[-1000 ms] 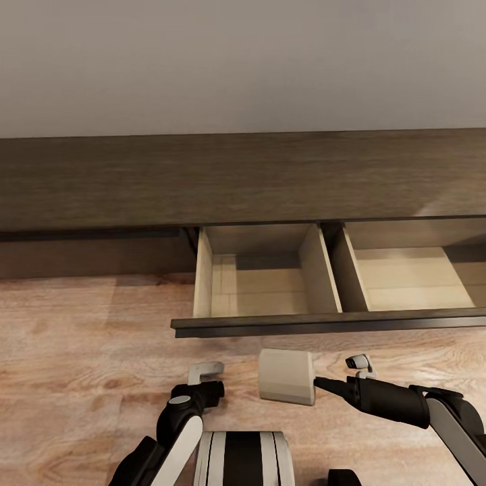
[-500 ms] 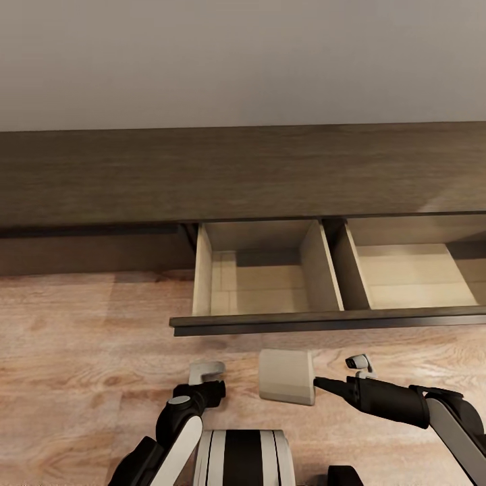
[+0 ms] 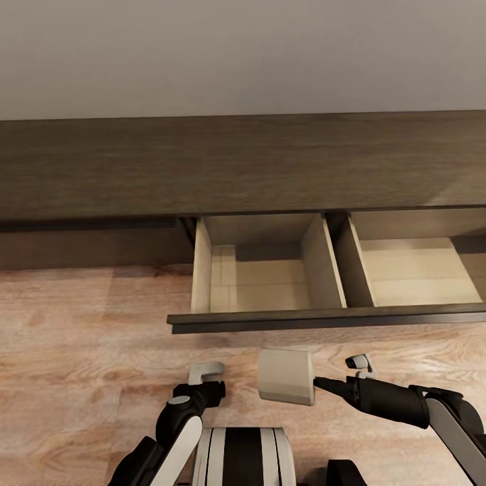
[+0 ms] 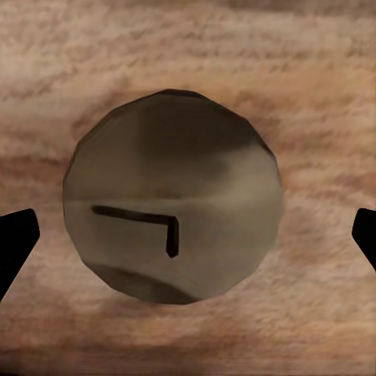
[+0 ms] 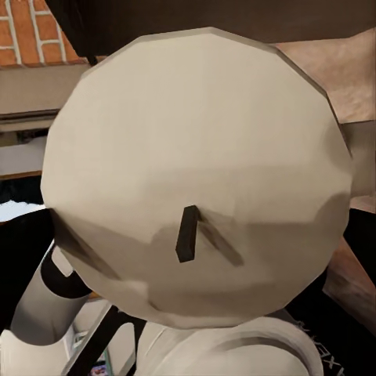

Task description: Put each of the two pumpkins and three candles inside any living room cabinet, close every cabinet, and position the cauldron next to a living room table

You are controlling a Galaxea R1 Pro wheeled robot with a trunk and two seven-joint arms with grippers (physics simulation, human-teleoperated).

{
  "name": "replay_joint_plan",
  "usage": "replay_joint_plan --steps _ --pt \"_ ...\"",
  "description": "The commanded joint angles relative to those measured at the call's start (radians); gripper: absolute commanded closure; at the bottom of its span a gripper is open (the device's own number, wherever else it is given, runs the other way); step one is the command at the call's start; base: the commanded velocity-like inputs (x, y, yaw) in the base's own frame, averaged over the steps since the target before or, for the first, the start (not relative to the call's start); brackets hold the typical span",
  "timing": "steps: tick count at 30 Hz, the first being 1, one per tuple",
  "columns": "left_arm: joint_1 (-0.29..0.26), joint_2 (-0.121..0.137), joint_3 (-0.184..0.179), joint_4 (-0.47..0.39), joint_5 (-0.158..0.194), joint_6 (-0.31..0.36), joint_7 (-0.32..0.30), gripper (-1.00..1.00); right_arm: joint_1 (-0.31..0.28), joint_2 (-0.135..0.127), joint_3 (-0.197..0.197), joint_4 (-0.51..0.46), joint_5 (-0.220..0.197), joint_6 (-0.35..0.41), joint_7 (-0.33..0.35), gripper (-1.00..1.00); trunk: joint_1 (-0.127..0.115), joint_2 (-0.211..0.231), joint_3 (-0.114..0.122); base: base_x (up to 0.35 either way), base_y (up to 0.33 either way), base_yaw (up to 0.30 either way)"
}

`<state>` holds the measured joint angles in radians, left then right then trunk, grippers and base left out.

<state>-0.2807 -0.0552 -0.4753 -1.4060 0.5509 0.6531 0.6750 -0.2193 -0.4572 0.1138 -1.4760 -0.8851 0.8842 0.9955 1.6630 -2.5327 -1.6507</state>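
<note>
The right gripper carries a candle on its side, flat top turned toward the robot's right, just short of the open drawer of the cabinet. From the head view I judge the jaws to be closed on the candle's top end, though the contact itself is hidden behind the candle.

The likeliest slip is at the drawer's front rail, which lies between the gripper and the pale compartment ahead. If the candle travels forward too low it could knock that rail, and a blow there might push the drawer shut or twist the candle loose. Released on its side, it may also roll against the divider.

The left gripper hangs lower, over the floor. Its wrist camera looks straight down on a second candle centred between the two dark fingertips, which stand wide apart and clear of it. The head view gives none of this; there the candle is hidden under the arm. The right wrist camera adds the wick and a strip of brick wall beyond.
</note>
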Motion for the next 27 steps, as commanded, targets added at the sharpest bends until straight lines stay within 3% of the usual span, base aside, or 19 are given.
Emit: replay_joint_plan --steps 1,7,13,19,27 --pt "0.0 0.0 0.0 0.0 0.0 0.0 0.0 -1.0 0.0 0.0 0.0 -0.001 -0.002 0.001 0.0 1.0 0.0 0.0 0.0 0.0 0.0 0.0" --pt "0.0 0.009 0.0 0.0 0.001 -0.001 0.0 -1.0 0.0 -0.001 0.0 -0.001 -0.003 0.002 0.0 1.0 0.0 0.0 0.0 0.0 0.0 0.0" --pt "0.0 0.012 0.001 0.0 0.0 -0.001 0.0 -1.0 0.0 -0.001 0.001 -0.002 -0.003 0.001 0.0 1.0 0.003 -0.001 -0.023 0.0 0.0 0.0" --pt "0.0 0.012 -0.001 0.0 0.001 -0.001 0.0 -1.0 0.0 0.0 0.003 -0.003 -0.003 0.001 0.0 1.0 0.003 -0.001 -0.023 0.0 0.0 0.0" --pt "0.0 0.013 -0.002 0.0 0.0 -0.002 0.0 -1.0 0.0 0.0 0.003 -0.003 -0.003 0.001 0.0 1.0 0.005 -0.003 -0.046 0.0 0.0 0.0"
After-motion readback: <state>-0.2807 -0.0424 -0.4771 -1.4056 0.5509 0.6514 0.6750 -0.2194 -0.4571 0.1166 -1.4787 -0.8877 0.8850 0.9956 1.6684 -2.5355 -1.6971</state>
